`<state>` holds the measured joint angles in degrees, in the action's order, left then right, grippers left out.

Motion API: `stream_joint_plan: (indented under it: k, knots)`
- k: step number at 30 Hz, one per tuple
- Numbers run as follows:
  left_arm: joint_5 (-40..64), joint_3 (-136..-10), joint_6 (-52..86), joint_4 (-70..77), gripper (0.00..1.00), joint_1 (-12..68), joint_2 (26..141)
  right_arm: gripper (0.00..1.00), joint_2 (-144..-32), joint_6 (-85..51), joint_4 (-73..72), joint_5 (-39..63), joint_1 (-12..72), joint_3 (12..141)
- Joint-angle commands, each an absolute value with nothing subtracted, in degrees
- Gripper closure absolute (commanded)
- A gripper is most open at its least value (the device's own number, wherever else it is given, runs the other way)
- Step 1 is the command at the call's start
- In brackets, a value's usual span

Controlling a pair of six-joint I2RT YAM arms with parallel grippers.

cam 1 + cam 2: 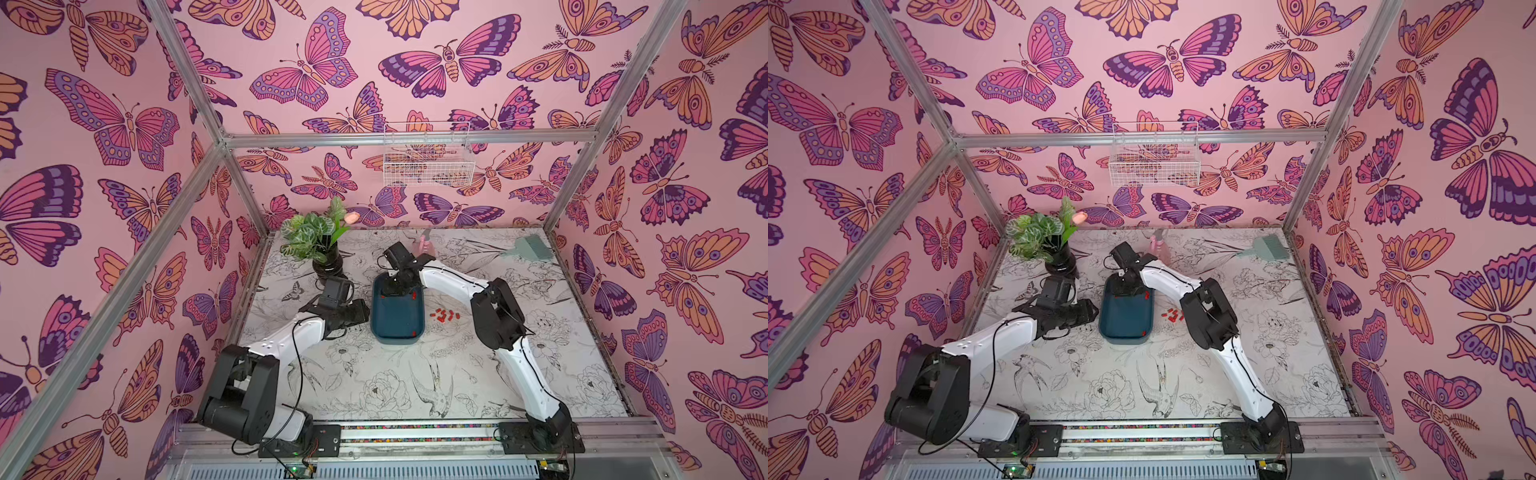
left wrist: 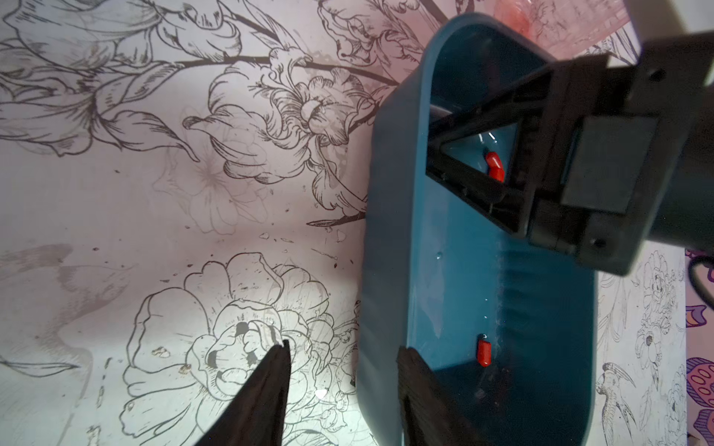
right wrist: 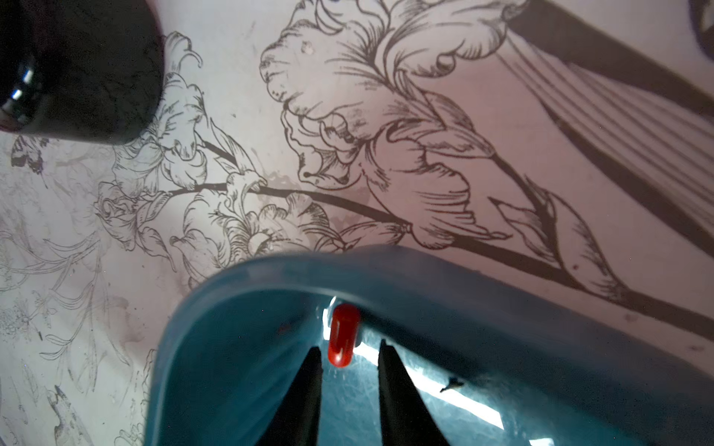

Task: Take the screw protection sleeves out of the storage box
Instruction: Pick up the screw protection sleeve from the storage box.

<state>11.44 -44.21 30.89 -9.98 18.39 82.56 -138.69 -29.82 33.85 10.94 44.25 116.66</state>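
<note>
The storage box (image 1: 395, 326) is a teal tray at mid-table, seen in both top views (image 1: 1125, 324). My right gripper (image 3: 349, 347) reaches down into its far end, open narrowly. One red-orange screw protection sleeve (image 3: 342, 336) lies against the end wall, its near tip between the fingertips, untouched. Another sleeve (image 2: 483, 349) rests on the box floor at the near end. My left gripper (image 2: 344, 347) is open and is just outside the box's left wall (image 2: 386, 231). Several sleeves (image 1: 444, 314) lie on the table right of the box.
A plant in a black vase (image 1: 326, 257) stands behind my left gripper. A pink spray bottle (image 1: 424, 245) and a green comb-like tool (image 1: 530, 247) lie at the back. A white wire basket (image 1: 428, 162) hangs on the back wall.
</note>
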Motion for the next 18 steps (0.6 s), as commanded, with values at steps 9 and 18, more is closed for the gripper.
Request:
stream_joint_plan:
  k: [9,18]
  knots:
    - [13.4,-44.5,29.3,-8.9,0.5,18.1,84.0,0.72,-141.4,-30.8,34.2,10.6,44.8,118.6]
    - [13.9,-44.4,29.4,-8.8,0.51,18.1,84.1,0.77,-141.8,-30.5,34.8,10.8,45.3,119.0]
